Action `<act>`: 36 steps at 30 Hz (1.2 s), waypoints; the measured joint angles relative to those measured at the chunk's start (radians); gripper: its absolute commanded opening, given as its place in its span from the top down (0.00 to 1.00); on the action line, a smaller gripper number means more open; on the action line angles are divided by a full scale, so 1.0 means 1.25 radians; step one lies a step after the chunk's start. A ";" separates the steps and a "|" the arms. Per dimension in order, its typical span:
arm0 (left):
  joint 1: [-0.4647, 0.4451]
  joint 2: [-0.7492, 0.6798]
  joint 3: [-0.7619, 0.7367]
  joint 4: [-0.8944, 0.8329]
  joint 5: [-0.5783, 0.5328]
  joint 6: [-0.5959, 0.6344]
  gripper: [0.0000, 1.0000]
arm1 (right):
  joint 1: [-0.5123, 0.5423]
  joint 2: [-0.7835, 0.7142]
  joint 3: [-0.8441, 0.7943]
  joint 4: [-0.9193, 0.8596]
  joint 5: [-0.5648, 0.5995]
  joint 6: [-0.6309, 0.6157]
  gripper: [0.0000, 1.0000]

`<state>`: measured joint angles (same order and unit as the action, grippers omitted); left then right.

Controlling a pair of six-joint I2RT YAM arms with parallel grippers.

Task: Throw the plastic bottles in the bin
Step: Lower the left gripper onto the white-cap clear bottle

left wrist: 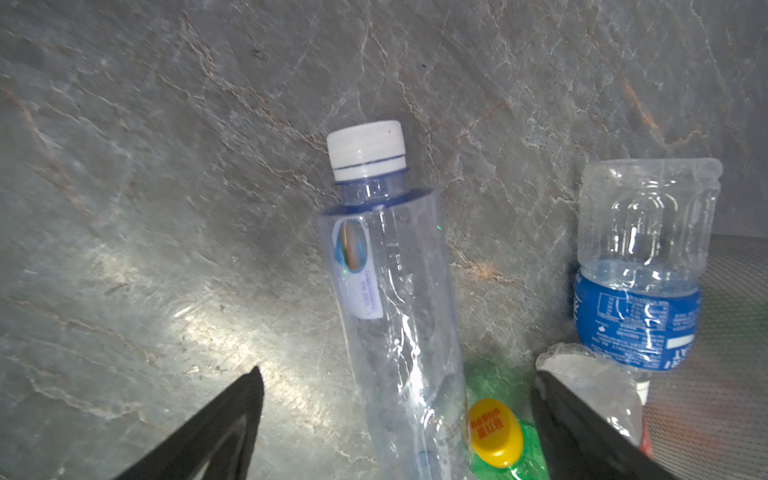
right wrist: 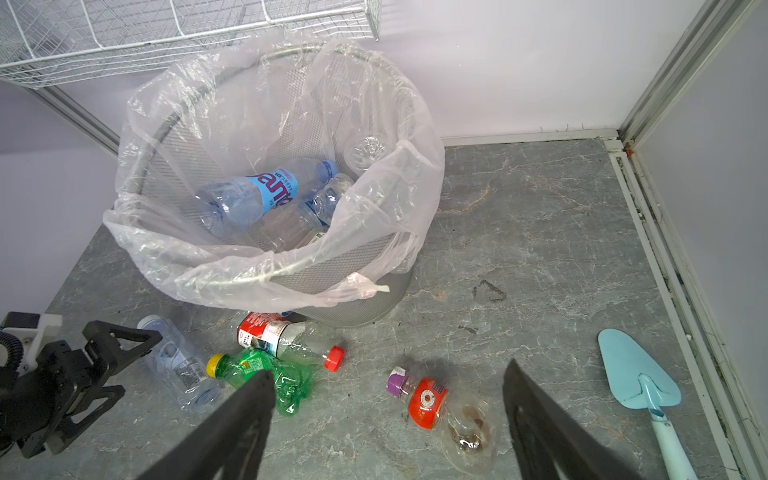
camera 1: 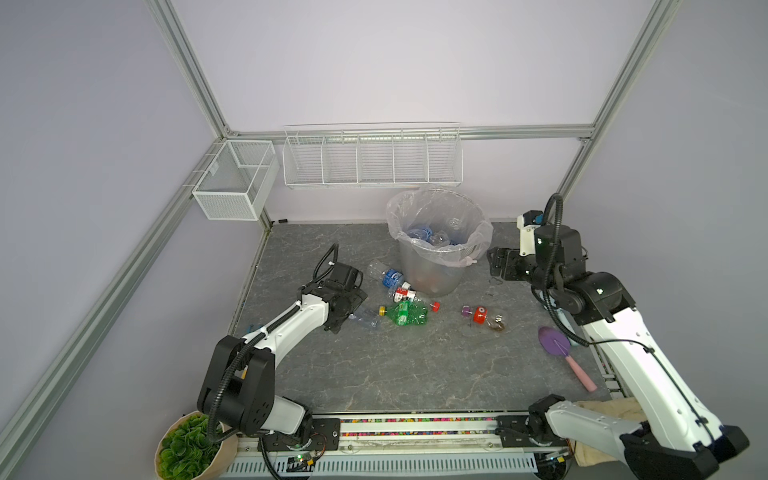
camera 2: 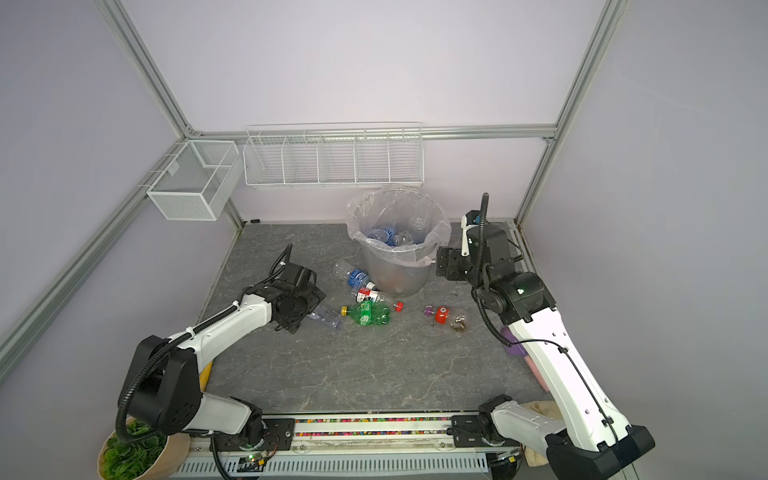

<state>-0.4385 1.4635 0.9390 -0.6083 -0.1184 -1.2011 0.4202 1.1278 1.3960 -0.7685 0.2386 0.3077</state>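
Bottles lie in a loose scatter on the grey, marble-veined floor (camera 1: 415, 374) in front of the bin (camera 1: 440, 270), which stands near the back edge, right of the middle. The bin is a round bucket of fine metal mesh, lined with a crinkled clear bag (right wrist: 257, 266) folded over its rim. Inside it lie several clear bottles, one with a pale blue label (right wrist: 276, 189).

Touching the bin's base are a blue-labelled bottle (camera 1: 388, 276) and a red-and-white-labelled one with a red cap (camera 1: 409, 296). Just in front lies a crushed, all-green bottle (camera 1: 405, 313) with a yellow cap. Beside its cap is a thin, dented clear bottle (left wrist: 395, 299) with a ribbed white cap and a small sticker. Well to the right, apart from the rest, lies an orange-labelled bottle (camera 1: 484, 318) with a purple cap and brown dregs.

The left gripper (left wrist: 395, 415) hangs low over the clear bottle, jaws spread wide to either side of it, not touching. The right gripper (right wrist: 388, 415) is raised beside the bin's right side, jaws also wide apart and empty.

Near the right edge lie a purple spoon with a pink handle (camera 1: 565, 355) and a pale blue trowel (right wrist: 640, 382).
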 measured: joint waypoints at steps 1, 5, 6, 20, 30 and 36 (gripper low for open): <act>0.000 0.005 0.003 -0.001 0.000 0.000 0.01 | 0.000 -0.001 -0.001 -0.001 0.000 0.000 0.12; 0.000 0.021 0.014 -0.004 0.000 -0.001 0.01 | 0.000 -0.004 -0.006 -0.002 -0.001 0.003 0.12; 0.000 0.024 0.017 -0.004 0.000 -0.002 0.01 | 0.000 -0.006 -0.010 -0.002 -0.001 0.003 0.12; 0.000 0.116 0.060 -0.009 0.012 -0.003 0.01 | 0.000 -0.015 -0.034 -0.010 -0.003 0.006 0.12; 0.000 0.159 0.068 -0.017 0.025 -0.025 0.01 | -0.001 -0.017 -0.051 -0.014 -0.003 0.009 0.12; 0.000 0.193 0.069 -0.018 0.043 -0.039 0.08 | -0.004 -0.020 -0.053 -0.016 -0.003 0.009 0.12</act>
<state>-0.4385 1.7042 1.0248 -0.6304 -0.0647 -1.2495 0.4156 1.1030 1.3300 -0.7879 0.2352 0.3187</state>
